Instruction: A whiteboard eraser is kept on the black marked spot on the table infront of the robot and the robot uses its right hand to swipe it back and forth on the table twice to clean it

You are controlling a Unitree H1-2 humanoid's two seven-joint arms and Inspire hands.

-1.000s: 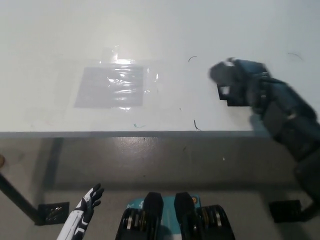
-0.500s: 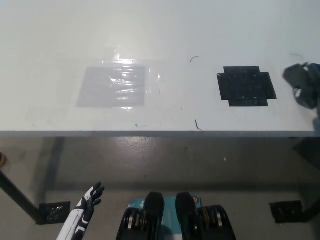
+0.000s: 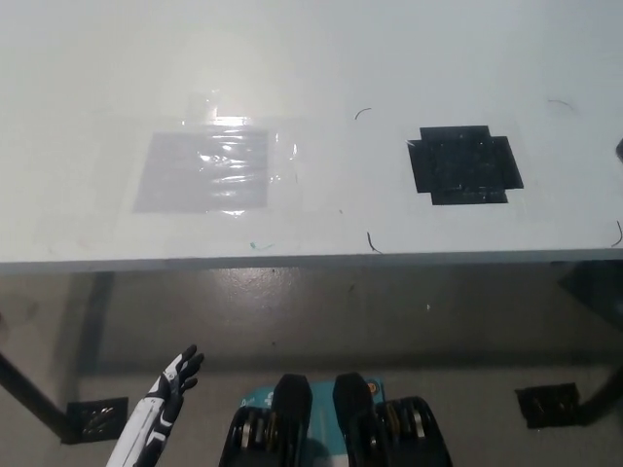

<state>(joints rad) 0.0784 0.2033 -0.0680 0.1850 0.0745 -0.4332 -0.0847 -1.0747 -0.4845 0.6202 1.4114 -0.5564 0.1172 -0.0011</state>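
A: Count on the bench (image 3: 88,58): one black marked spot (image 3: 464,164), bare, and one clear taped plastic sheet (image 3: 202,170) well to its left. No eraser shows anywhere, so nobody can say which way it points.

B: Right hand? Only a dark sliver (image 3: 619,149) at the right edge, so its fingers can't be read. One white left hand (image 3: 175,381) hangs low below the bench edge, fingers spread, holding nothing.

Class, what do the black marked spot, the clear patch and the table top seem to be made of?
Black marked spot: probably matte tape, from its overlapping strip edges. Clear patch: likely glossy plastic film, wrinkled with glare. Table top: smooth white board, perhaps laminate, faintly reflective.
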